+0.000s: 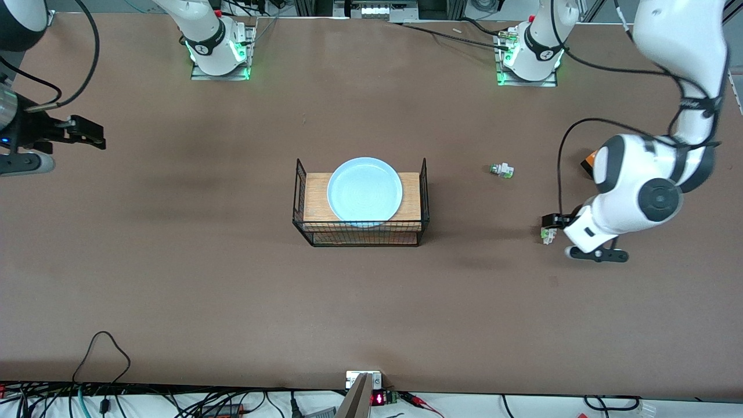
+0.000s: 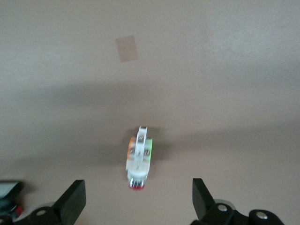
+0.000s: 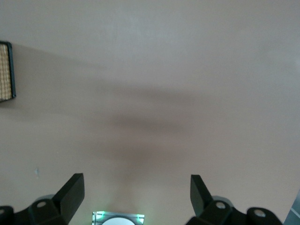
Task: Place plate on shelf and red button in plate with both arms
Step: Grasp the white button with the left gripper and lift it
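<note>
The pale blue plate (image 1: 364, 190) lies on the wooden top of the black wire rack (image 1: 302, 197) at mid-table. The red button (image 1: 547, 234), white with green sides, lies on the table toward the left arm's end. In the left wrist view it (image 2: 139, 159) lies on its side with its red cap pointing at the gripper. My left gripper (image 1: 550, 227) (image 2: 138, 201) is open and low over the button, not touching it. My right gripper (image 1: 94, 134) (image 3: 136, 197) is open and empty, waiting over bare table toward the right arm's end.
A white switch with a silvery-green cap (image 1: 501, 169) lies between the rack and the left arm. An orange and black thing (image 1: 588, 162) shows partly under the left arm's elbow. A rack corner (image 3: 5, 70) shows in the right wrist view.
</note>
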Robot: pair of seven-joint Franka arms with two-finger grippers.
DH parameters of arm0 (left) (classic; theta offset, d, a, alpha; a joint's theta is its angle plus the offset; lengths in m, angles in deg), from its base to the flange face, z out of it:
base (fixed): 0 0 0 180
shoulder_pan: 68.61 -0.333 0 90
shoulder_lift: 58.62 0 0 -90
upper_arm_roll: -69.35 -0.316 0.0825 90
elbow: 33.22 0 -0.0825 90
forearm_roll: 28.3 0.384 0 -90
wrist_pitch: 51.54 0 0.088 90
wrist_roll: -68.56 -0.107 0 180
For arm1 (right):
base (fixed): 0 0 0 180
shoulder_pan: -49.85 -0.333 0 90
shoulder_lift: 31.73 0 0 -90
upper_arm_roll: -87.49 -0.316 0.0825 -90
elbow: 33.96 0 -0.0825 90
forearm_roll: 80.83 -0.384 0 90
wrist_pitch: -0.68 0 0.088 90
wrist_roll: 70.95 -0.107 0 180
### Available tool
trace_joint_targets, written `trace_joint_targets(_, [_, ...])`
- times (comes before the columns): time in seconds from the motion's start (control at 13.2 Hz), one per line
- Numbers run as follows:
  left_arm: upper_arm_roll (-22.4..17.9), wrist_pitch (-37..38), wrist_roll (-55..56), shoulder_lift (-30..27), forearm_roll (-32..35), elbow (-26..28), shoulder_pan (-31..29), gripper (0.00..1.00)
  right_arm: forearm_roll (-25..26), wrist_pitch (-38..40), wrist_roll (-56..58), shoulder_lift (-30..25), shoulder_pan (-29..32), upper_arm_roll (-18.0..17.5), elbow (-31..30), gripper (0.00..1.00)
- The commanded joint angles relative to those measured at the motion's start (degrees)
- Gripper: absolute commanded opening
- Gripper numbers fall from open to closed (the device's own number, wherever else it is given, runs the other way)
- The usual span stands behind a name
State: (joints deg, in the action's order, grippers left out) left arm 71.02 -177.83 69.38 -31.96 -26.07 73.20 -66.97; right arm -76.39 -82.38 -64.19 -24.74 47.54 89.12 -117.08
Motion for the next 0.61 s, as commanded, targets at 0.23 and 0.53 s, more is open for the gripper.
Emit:
trace_joint_targets(0.23, [0.0,-13.7,-0.7,5.0,0.1,6.3,0.5,1.0,-2.1,2.5,-1.3,-0.2,-0.1,-0.7,5.8,1.0])
trace_joint_targets(0.53, [-0.3,-13.3,-0.5,5.6,0.1,6.3,0.3,0.42,-0.2,5.5,-0.9,0.1,0.9,-0.3,5.5,1.0])
